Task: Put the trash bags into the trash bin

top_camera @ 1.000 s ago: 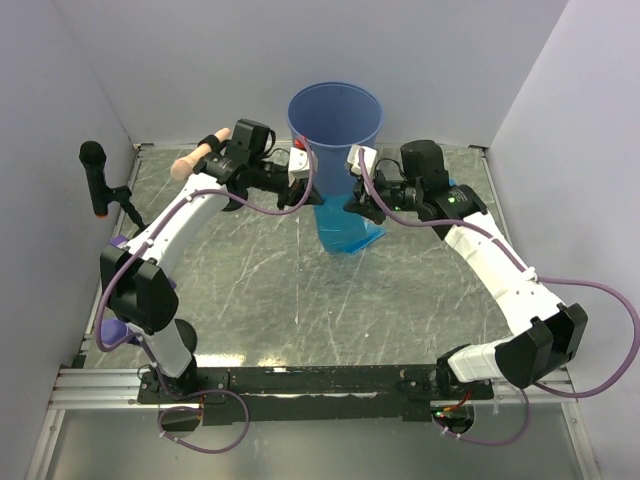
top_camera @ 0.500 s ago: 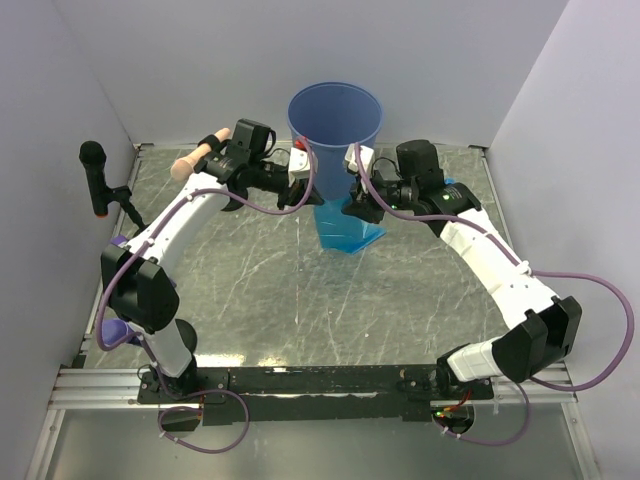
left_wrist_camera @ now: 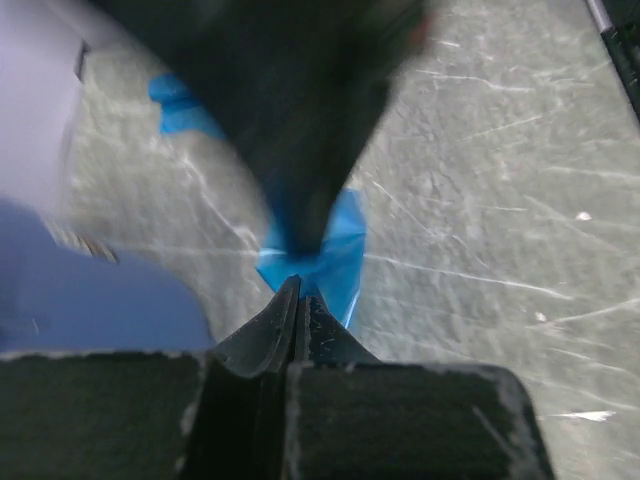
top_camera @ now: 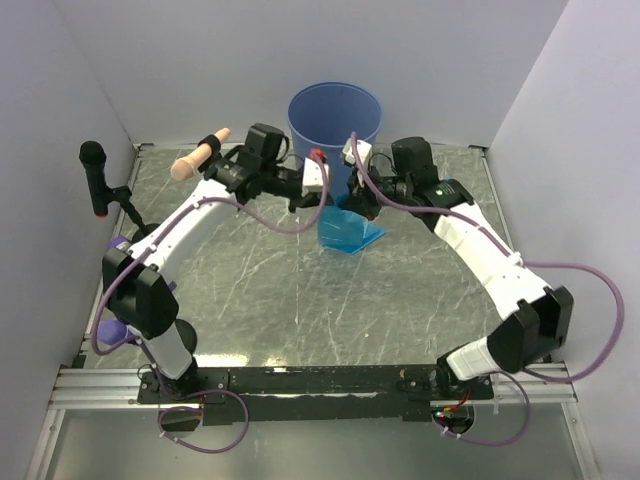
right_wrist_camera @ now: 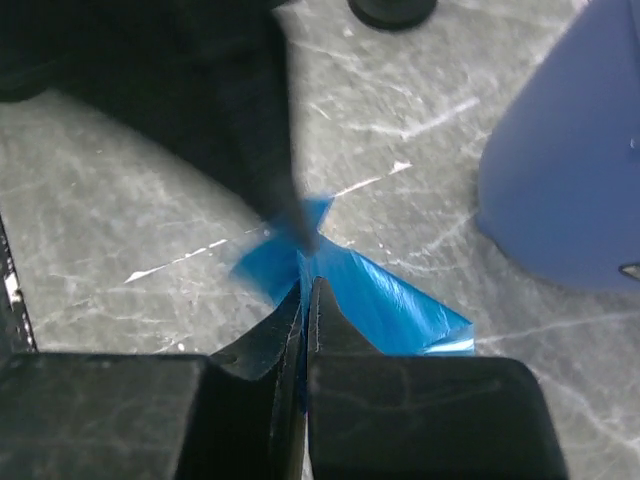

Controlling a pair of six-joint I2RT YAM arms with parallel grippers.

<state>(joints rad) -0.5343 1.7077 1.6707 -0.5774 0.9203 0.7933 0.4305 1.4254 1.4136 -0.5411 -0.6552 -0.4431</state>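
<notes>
— Is the trash bin [top_camera: 292, 110], beyond both jaws, being filled?
— Not yet; the trash bag [top_camera: 348, 232] is being pinched outside it, in the right gripper's [right_wrist_camera: 308, 290] closed jaws. The left gripper's [left_wrist_camera: 297, 290] shut jaws are being pressed to its edge, hold unclear.

A round, rigid blue plastic bucket [top_camera: 335, 115] stands at the far middle of the grey marbled worktop [top_camera: 300, 310], close to the back wall, with its mouth open upward. Its front is crowded: the left gripper [left_wrist_camera: 297, 300] and right gripper [right_wrist_camera: 305, 300], both closed, sit almost tip to tip over a thin translucent blue film bag [top_camera: 350, 235] that hangs above the worktop just before the bucket. The white arms arch in from the near corners and leave the wide middle between them open, while pale walls close three sides and a black microphone on a stand [top_camera: 93, 170] narrows the far left corner.
</notes>
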